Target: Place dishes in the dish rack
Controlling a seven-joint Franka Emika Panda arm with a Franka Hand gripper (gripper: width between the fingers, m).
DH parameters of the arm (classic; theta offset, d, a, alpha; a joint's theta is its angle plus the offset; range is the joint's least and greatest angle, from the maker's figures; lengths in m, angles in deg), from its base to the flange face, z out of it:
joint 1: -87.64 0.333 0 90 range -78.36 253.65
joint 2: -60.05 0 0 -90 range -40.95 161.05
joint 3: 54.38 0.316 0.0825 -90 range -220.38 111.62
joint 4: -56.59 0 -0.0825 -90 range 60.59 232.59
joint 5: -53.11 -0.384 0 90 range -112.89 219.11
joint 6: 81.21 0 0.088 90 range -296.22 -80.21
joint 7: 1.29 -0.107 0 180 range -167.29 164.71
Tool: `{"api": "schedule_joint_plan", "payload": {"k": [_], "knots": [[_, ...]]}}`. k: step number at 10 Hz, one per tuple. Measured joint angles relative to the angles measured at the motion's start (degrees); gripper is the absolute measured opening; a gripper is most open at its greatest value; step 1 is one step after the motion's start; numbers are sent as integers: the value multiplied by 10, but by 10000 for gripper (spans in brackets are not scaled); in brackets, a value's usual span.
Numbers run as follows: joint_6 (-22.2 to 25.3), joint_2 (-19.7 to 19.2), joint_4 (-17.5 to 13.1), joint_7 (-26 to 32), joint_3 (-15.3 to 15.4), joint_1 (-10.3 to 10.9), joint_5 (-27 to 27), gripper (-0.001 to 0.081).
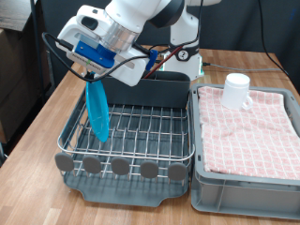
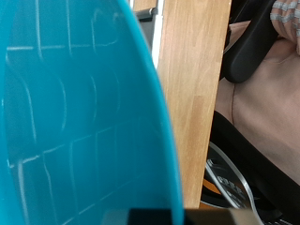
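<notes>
My gripper (image 1: 93, 81) is shut on the top edge of the light-blue plate (image 1: 97, 114). It holds the plate upright and edge-on, with the lower edge down among the wires at the exterior view's left side of the silver dish rack (image 1: 141, 129). In the wrist view the plate (image 2: 75, 112) fills most of the picture. The white cup (image 1: 236, 89) stands upside down on the pink checked cloth (image 1: 251, 124) in the grey bin. A reddish-brown handle (image 1: 161, 58), apparently the wooden spoon, sticks up from the dark grey caddy (image 1: 157, 92).
The grey bin (image 1: 239, 183) stands tight against the rack on the exterior view's right. Round grey end caps (image 1: 120, 167) line the rack's near edge. Wooden table (image 1: 37, 122) shows to the left, and also in the wrist view (image 2: 192, 94). Cables hang from the arm.
</notes>
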Motion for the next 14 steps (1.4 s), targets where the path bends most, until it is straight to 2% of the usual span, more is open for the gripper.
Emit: {"api": "schedule_joint_plan", "payload": {"k": [8, 9, 10, 11, 12, 13, 14], "knots": [[-20, -4, 7, 4, -7, 0, -13, 19], [-22, -4, 7, 12, -7, 0, -26, 95], [-24, -4, 6, 19, -8, 0, -34, 256], [-26, -4, 6, 32, -8, 0, -57, 256], [-26, -4, 3, 63, -8, 0, -96, 420], [-26, -3, 0, 103, -7, 0, -142, 420], [-24, -2, -4, 140, -6, 0, -186, 580]]}}
